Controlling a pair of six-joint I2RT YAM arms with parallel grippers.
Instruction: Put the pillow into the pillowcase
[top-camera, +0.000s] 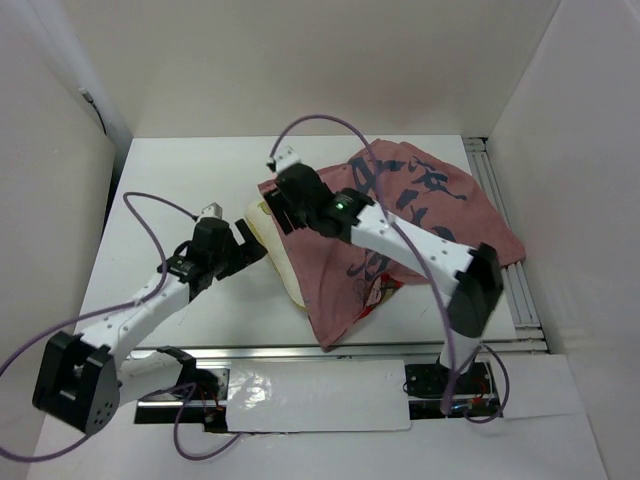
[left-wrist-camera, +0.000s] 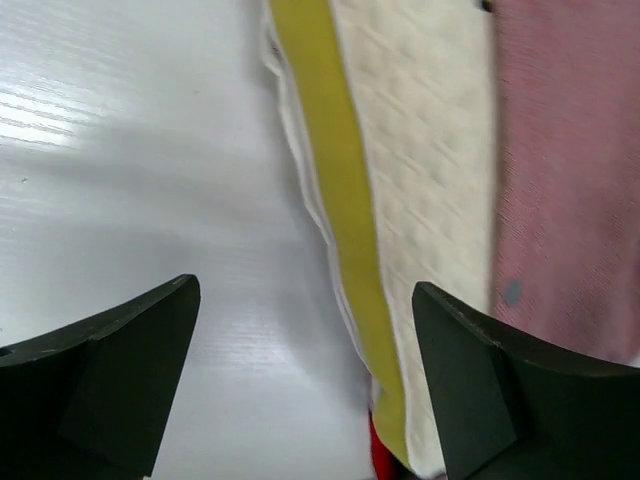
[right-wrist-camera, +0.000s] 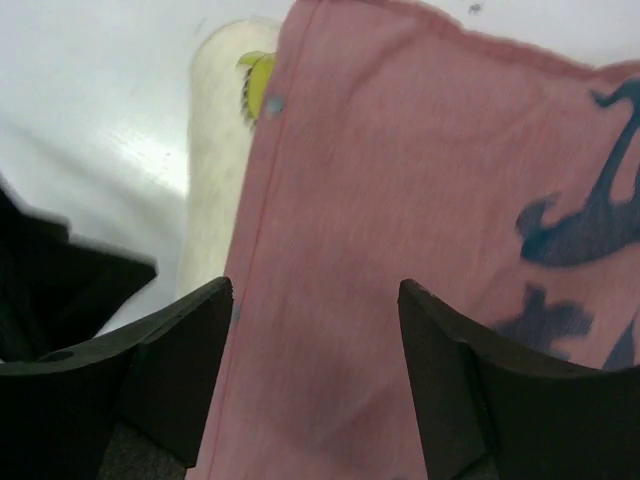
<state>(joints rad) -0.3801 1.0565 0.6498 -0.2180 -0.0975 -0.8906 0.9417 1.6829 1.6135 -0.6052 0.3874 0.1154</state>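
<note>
top external: pillow (top-camera: 283, 270) mostly under pillowcase (top-camera: 440, 200)

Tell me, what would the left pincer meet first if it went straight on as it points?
The open left pincer would probably meet the pillow first, at its yellow edge; depth is unclear.

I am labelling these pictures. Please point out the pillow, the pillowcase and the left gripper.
pillow (left-wrist-camera: 420, 150), left wrist view, its cream quilted face.
pillowcase (right-wrist-camera: 400, 200), right wrist view, its plain pink cloth.
left gripper (left-wrist-camera: 305, 290), left wrist view, midway between its open fingertips.
</note>
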